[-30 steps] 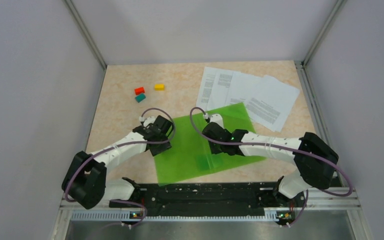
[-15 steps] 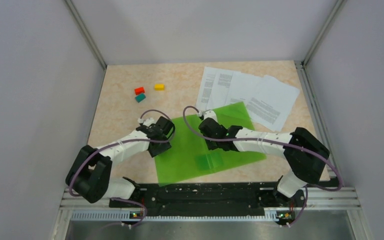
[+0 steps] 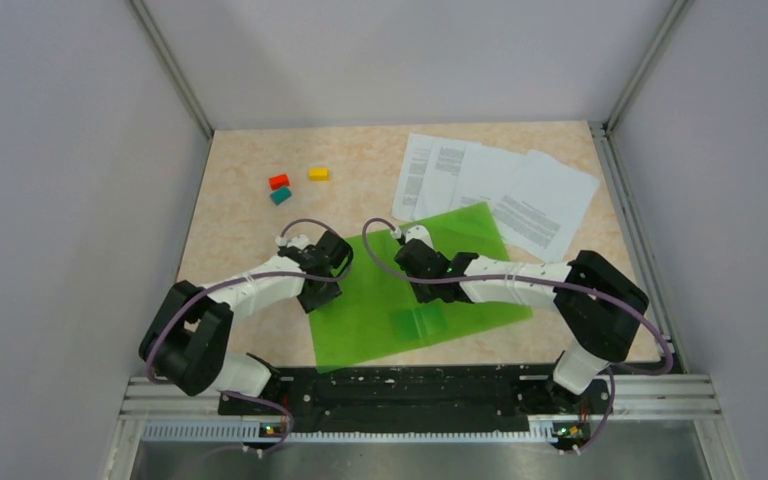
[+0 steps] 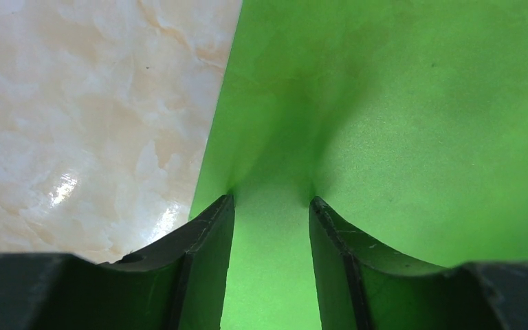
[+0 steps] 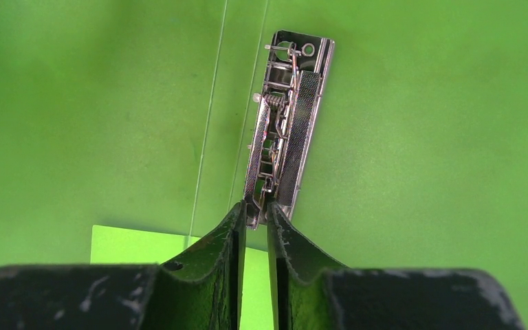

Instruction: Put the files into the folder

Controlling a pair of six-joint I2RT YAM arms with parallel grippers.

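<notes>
Left gripper (image 4: 271, 199): fingers spread, tips pressing the left border of the large bright green translucent plastic folder (image 3: 360, 320); bare beige marbled tabletop (image 4: 75, 103) just to its left.
Right gripper (image 5: 256, 206): nearly pressed together, pinching the near end of the silver metal clip (image 5: 285, 124) on the folder's spine.
White printed paper files (image 3: 520, 195): beyond the right gripper, touching the folder's far edge.
Obstacles: 3 small coloured blocks (image 3: 279, 181) beyond the left gripper, well apart from it.
</notes>
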